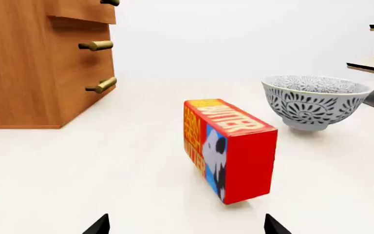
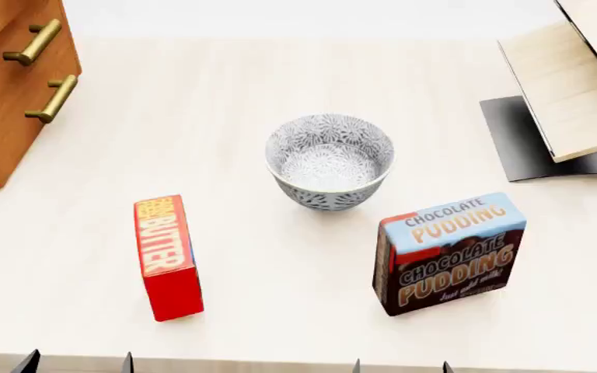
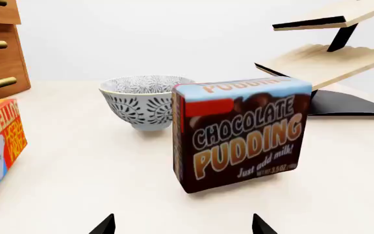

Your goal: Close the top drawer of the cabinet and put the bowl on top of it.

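The patterned white ceramic bowl (image 2: 329, 162) sits upright, mouth up, on the pale cream tabletop (image 2: 257, 93), ahead of and between both pincers. The left pincer (image 1: 185, 225) and right pincer (image 3: 182, 224) are spread wide, holding nothing. The orange-brown wooden cabinet (image 1: 25, 63) stands far forward-left of the left pincer, its top drawer (image 1: 83, 10) jutting out, brass bar handle lying level.

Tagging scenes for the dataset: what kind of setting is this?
Likely a simulated kitchen or pantry tabletop: a patterned bowl, butter box and chocolate pudding box sit between a wooden cabinet and a slanted rack.

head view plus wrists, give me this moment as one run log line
top drawer: sticking out, not closed | bowl: upright on table, untouched | left gripper: jaws open, facing butter box | right gripper: jaws open, facing pudding box
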Controlling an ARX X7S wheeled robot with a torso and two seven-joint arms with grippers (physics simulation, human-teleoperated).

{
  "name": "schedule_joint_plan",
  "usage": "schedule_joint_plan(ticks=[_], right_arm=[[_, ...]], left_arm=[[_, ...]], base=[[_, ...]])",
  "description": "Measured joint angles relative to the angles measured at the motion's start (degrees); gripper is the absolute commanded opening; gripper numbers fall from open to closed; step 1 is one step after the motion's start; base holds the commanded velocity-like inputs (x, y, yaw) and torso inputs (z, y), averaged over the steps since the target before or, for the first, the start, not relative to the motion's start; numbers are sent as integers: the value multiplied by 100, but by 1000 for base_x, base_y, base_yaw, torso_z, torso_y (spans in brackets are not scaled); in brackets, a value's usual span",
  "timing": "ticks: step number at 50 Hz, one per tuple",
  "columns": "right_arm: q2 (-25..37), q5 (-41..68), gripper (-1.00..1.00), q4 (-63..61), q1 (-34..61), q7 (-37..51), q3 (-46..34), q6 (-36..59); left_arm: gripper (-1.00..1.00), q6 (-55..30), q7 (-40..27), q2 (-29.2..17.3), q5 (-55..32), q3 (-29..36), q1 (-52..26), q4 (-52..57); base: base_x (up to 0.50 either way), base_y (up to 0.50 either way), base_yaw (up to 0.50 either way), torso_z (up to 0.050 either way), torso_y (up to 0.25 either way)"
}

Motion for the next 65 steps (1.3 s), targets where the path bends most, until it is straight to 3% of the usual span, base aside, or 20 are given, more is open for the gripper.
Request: schedule_joint_plan(ticks=[11, 33, 39, 65], right_arm=[[132, 80, 100, -549, -49, 213, -135, 391], [475, 44, 100, -3017, 295, 533, -439, 2179], [522, 110, 100, -3262, 301, 579, -439, 2299], [671, 331, 100, -3284, 267, 756, -542, 2106]], left_arm=[[100, -263, -182, -129, -82, 142, -33, 358], [100, -1654, -549, -423, -248, 363, -334, 2443], [100, -1813, -622, -475, -310, 372, -363, 2721], [100, -1915, -871, -672, -506, 435, -357, 2998]], base=[[0, 0, 0, 0, 0], [0, 0, 0, 0, 0], [0, 2, 0, 0, 0], [0, 453, 0, 0, 0]])
